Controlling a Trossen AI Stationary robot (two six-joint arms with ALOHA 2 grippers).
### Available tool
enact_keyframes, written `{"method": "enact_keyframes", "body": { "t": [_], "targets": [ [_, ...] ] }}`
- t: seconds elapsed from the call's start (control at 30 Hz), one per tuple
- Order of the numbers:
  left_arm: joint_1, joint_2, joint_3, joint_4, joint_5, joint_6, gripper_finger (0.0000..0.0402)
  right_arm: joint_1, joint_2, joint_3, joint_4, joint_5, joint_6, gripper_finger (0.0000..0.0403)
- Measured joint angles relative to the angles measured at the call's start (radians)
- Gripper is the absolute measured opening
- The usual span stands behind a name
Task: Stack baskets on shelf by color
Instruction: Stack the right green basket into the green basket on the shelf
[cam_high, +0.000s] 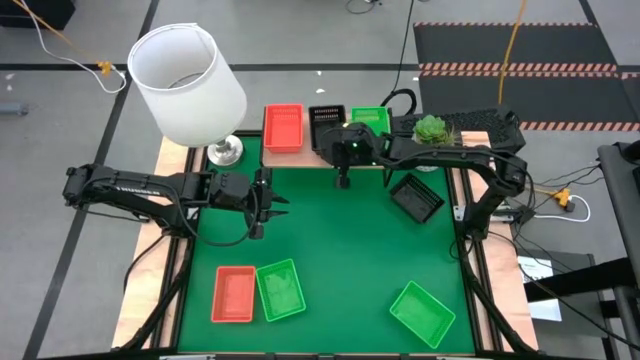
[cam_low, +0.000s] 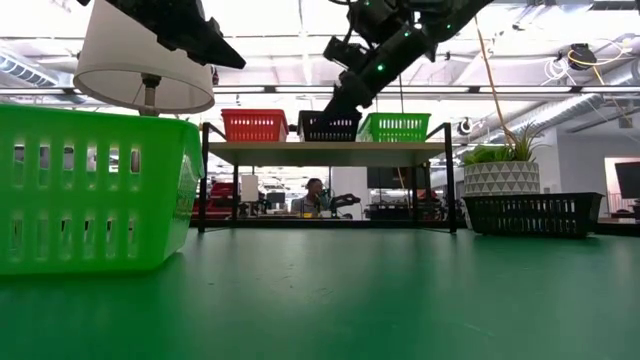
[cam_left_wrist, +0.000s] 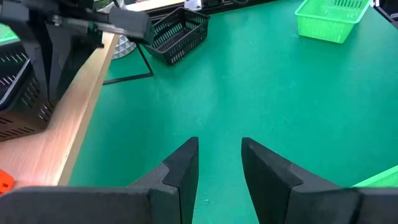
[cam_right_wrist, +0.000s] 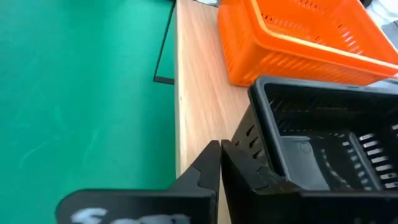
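Black slotted plastic basket (cam_right_wrist: 323, 155), light and stiff, is sitting on the wooden shelf (cam_right_wrist: 196, 93); right tool (cam_right_wrist: 221, 155) is shut beside its thin rim.

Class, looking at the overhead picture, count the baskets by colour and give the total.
Orange-red baskets: 2 (shelf, mat)
Green baskets: 3 (shelf, mat, mat)
Black baskets: 2 (shelf, mat)
Total: 7
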Motion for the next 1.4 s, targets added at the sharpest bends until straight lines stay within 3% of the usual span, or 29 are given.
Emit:
{"method": "enact_keyframes", "body": {
  "t": [0.27, 0.43, 0.77, 1.4],
  "targets": [
    [0.0, 0.0, 0.0, -0.002, 0.0, 0.006, 0.0124, 0.0, -0.001, 0.0, 0.045, 0.026, 0.044, 0.0002],
    [0.0, 0.0, 0.0, -0.005, 0.0, 0.006, 0.0124, 0.026, -0.067, 0.0, 0.012, 0.036, 0.058, 0.0002],
    [0.0, 0.0, 0.0, -0.002, 0.0, 0.008, 0.0124, -0.008, -0.161, 0.001, -0.145, 0.235, 0.059, 0.0002],
    [0.0, 0.0, 0.0, 0.001, 0.0, 0.002, 0.0124, -0.014, -0.158, 0.0, -0.199, 0.189, 0.143, 0.0002]
  ]
}}
